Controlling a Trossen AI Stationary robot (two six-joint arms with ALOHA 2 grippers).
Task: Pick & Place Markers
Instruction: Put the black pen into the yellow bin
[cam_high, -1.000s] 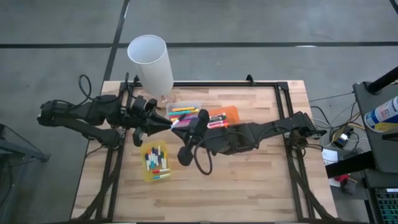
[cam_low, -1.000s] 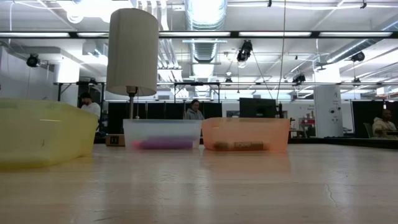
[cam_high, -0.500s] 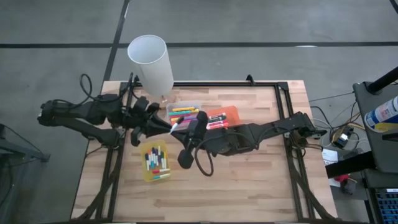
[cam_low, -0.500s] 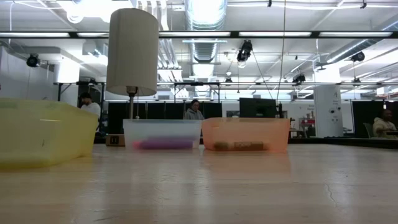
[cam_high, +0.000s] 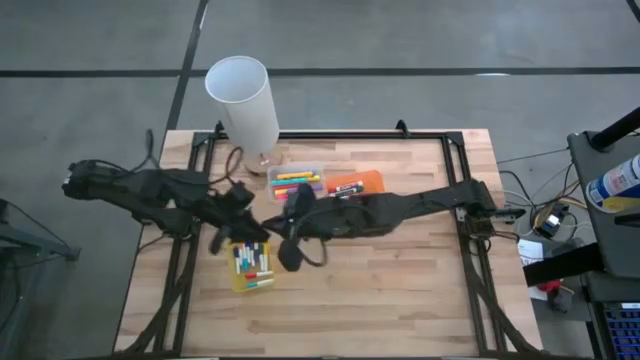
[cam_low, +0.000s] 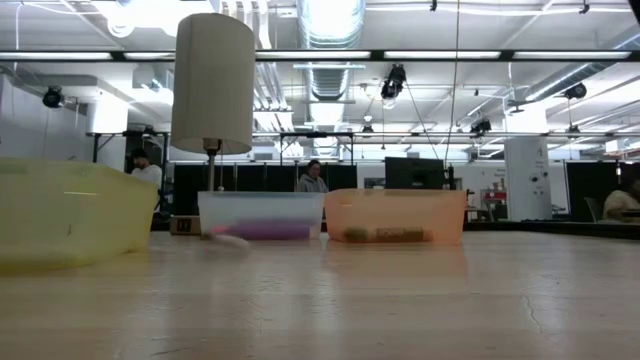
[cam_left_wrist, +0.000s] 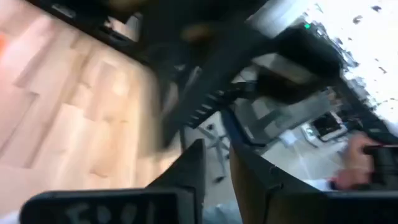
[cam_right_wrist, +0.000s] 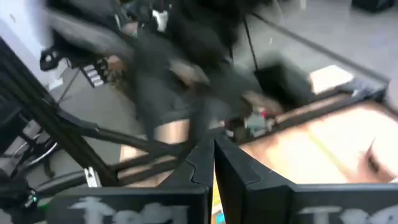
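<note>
Markers lie in three trays on the wooden table. Several (cam_high: 250, 262) are in the yellow tray (cam_high: 233, 272) near the left. More (cam_high: 295, 183) lie in the clear tray (cam_high: 270, 180), and a few (cam_high: 345, 188) in the orange tray (cam_high: 373, 180). My left gripper (cam_high: 250, 230) hangs over the yellow tray's far end. Blur in its wrist view (cam_left_wrist: 217, 168) hides whether it holds anything. My right gripper (cam_high: 285, 215) reaches in from the right, high above the table between the yellow and clear trays. It is shut (cam_right_wrist: 213, 158) with nothing in it.
A white lamp (cam_high: 243, 100) stands at the far left, its base beside the clear tray. In the low view a pale blurred thing (cam_low: 228, 240) shows on the table by the clear tray's (cam_low: 262, 215) left end. Bare wood lies near and right.
My left gripper has swung from beside the clear tray toward the near edge and down, over the yellow tray, rolling as it went. The pale marker end at its tip no longer shows from above. My right gripper has moved toward the left edge. The pale thing has appeared in the low view.
</note>
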